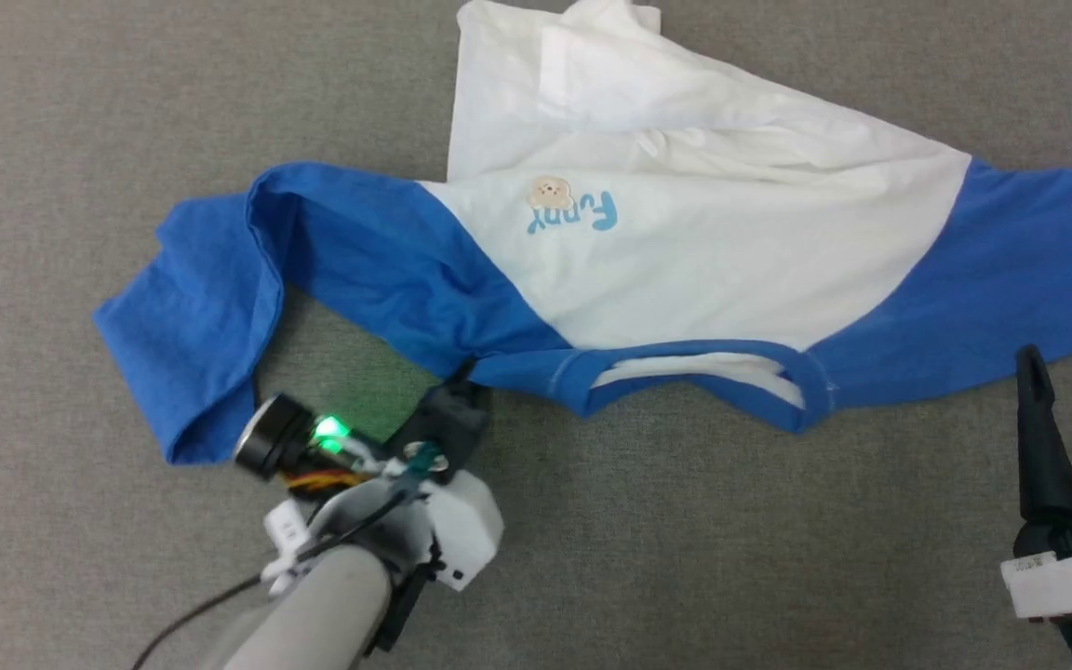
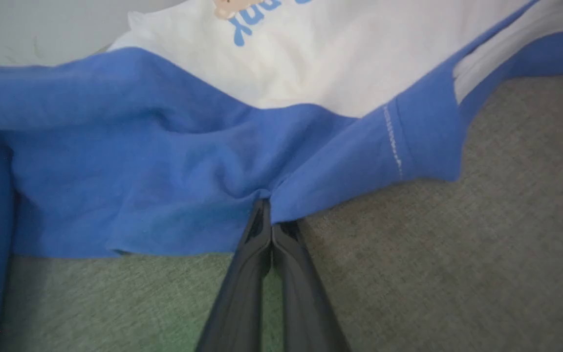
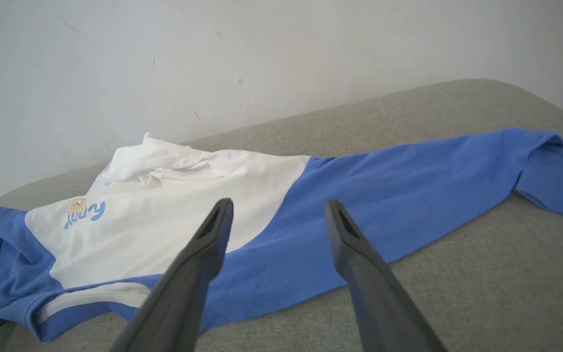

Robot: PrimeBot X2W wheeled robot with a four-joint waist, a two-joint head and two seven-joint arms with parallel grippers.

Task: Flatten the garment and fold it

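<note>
You've got a grey woven fabric surface (image 1: 685, 558), and the soft white cotton T-shirt with royal-blue sleeves and neckband (image 1: 685, 270) lies across its 12 o'clock half, collar toward the robot. The job looks barely started: nothing folded, flattening unfinished. The blue sleeve (image 1: 192, 316) is doubled over at 9 o'clock and the white hem (image 1: 573, 65) is bunched at 12. The left gripper (image 2: 270, 208) is pinched tight on the blue shoulder edge at 7 o'clock. The right gripper (image 3: 277, 203) is spread wide at 4 o'clock, holding nothing, near the cloth.

One garment (image 1: 676, 270), a left gripper (image 2: 268, 215), a right gripper (image 1: 1066, 363); seemingly two fingers (image 3: 198, 264) each.
</note>
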